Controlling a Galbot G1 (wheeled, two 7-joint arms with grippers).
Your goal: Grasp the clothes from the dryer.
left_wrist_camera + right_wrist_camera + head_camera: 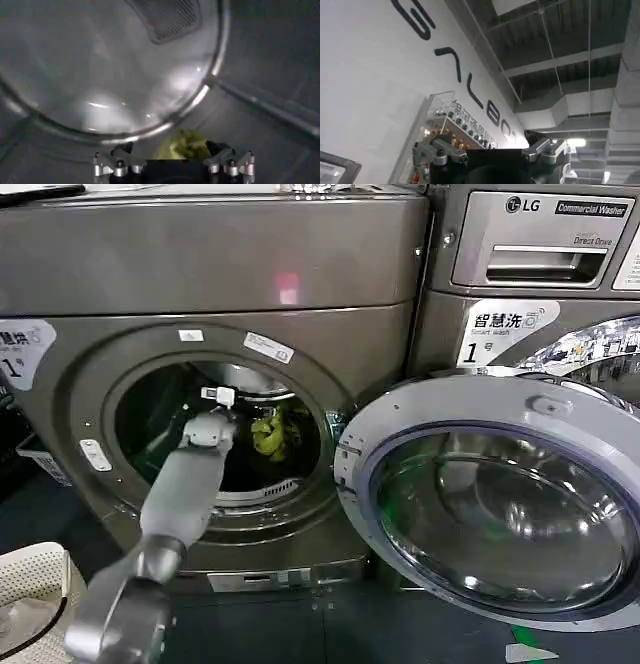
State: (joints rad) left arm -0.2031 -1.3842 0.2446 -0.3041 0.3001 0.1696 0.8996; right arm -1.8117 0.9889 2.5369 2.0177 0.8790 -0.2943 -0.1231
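From the head camera, the dark bronze-grey dryer fills the left and centre of the scene, its porthole open and its silver-rimmed glass door swung out to the right, where it covers the lower front of a silver LG machine standing just beside. A white mesh basket sits on the dark floor at the lower left, cut off by the edge. The left arm reaches up from the bottom of the scene through the porthole, and its wrist blocks part of the drum's interior; the left gripper is inside the drum, still short of the yellow-green garment, which lies low in the drum towards the right. The fingers are not closed on it, and the rest of the drum is too dark to make out. From the left wrist camera, the shiny drum wall curves all around, with a perforated vent panel on the back wall and a raised rib running off to one side. The gripper's jaws stand wide apart, with the yellow-green garment lying beyond them, not visibly clamped. From the right wrist camera, the right gripper points up at a white wall with large dark lettering and an open ceiling of beams and ducts; its jaws stand wide apart.
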